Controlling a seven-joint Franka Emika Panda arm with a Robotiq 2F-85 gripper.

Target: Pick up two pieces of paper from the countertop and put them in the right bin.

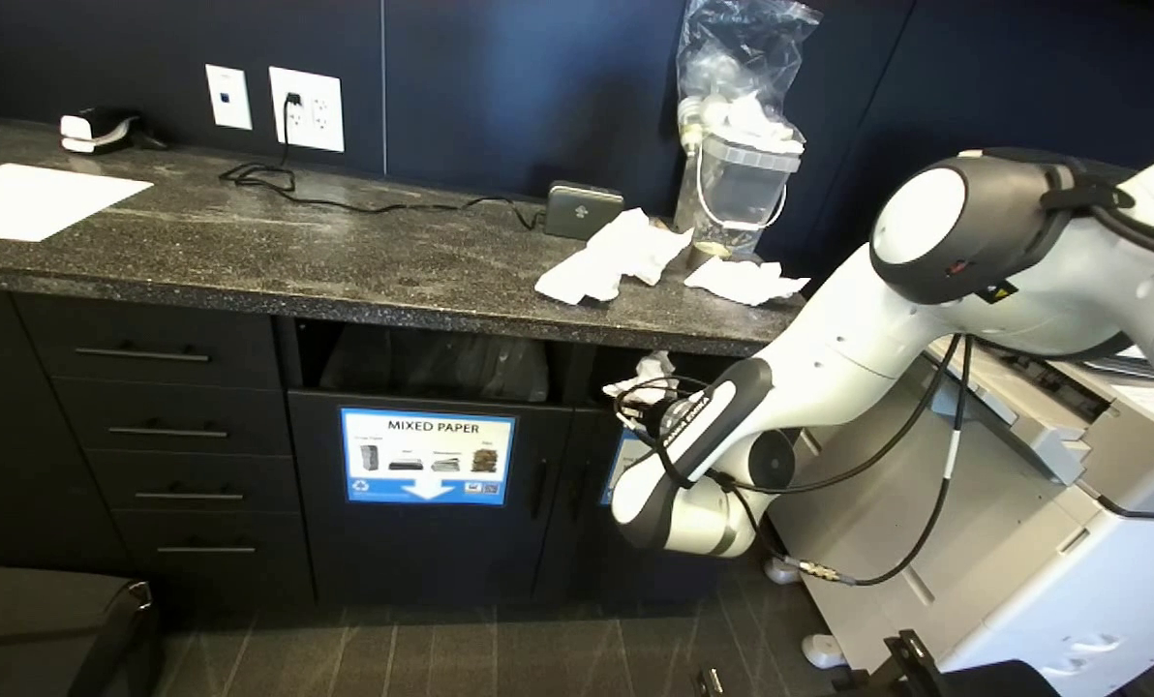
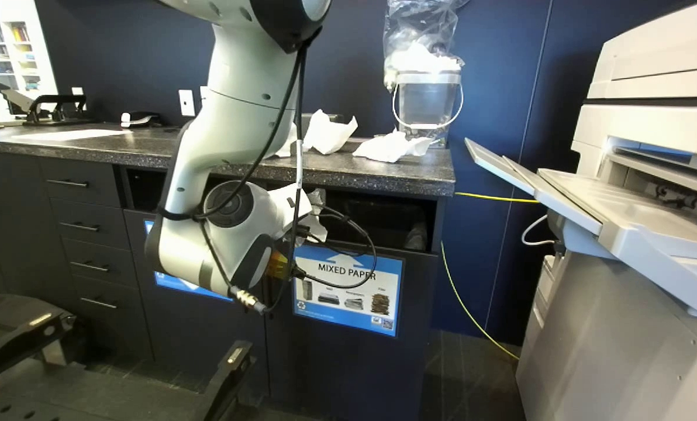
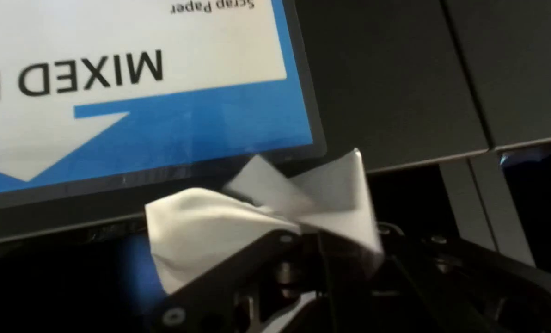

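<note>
My gripper (image 3: 310, 238) is shut on a piece of paper (image 3: 211, 226), white and rumpled, fanning out from the fingertips in the wrist view. This paper also shows in both exterior views (image 1: 647, 376) (image 2: 315, 219), at the slot opening of the right bin (image 2: 342, 356), below the countertop edge. The gripper's fingers are mostly hidden by the arm in the exterior views. The bin's blue-bordered label lies just above the paper in the wrist view. Two more rumpled pieces of paper (image 1: 616, 257) (image 1: 746, 281) lie on the countertop (image 1: 393, 252) near its right end.
A clear bucket (image 1: 740, 184) with a plastic bag and a small dark device (image 1: 582, 210) stand behind the papers. A flat white sheet (image 1: 40, 200) lies far left. The left bin (image 1: 429, 542) is beside the right bin. A printer (image 2: 647, 245) stands to the right.
</note>
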